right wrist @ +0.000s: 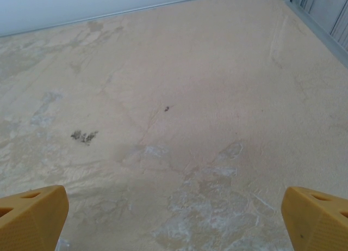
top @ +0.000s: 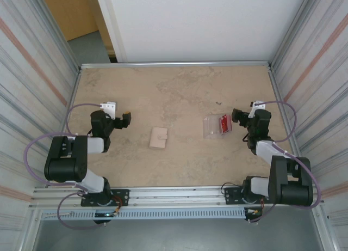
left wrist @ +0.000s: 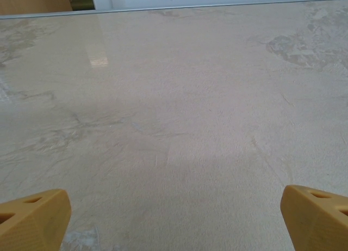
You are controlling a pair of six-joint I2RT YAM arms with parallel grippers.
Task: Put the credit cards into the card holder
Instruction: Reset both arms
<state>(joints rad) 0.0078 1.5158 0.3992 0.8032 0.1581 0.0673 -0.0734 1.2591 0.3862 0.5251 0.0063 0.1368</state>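
Top view, read from my edge of the table (top: 179, 93) outward.

(a) Nearest me, a beige wallet (top: 159, 138) is lying flat near the middle, well apart from both grippers. It is playing no part in the task.

(b) A little farther out and to the right, the clear plastic box is standing. The red card (top: 223, 123) is resting over its right-hand part, long axis running roughly away from me with a slight tilt. I cannot tell whether the card is sitting on top of the box or partly inside it.

(c) Level with these, the right gripper (top: 237, 116) is hovering just beside the card, which is lying to the left of its jaws rather than ahead of them. In its wrist view the right gripper (right wrist: 174, 218) is standing wide apart over bare tabletop, holding nothing. The left gripper (top: 124, 120) is waiting well apart to the left of the wallet. It is likewise spread wide and empty in its own view (left wrist: 174, 215).

I am judging the right arm the nearer one, needing a turn leftward first.

Count: I am seeing one red card, one box, one wallet, two grippers.
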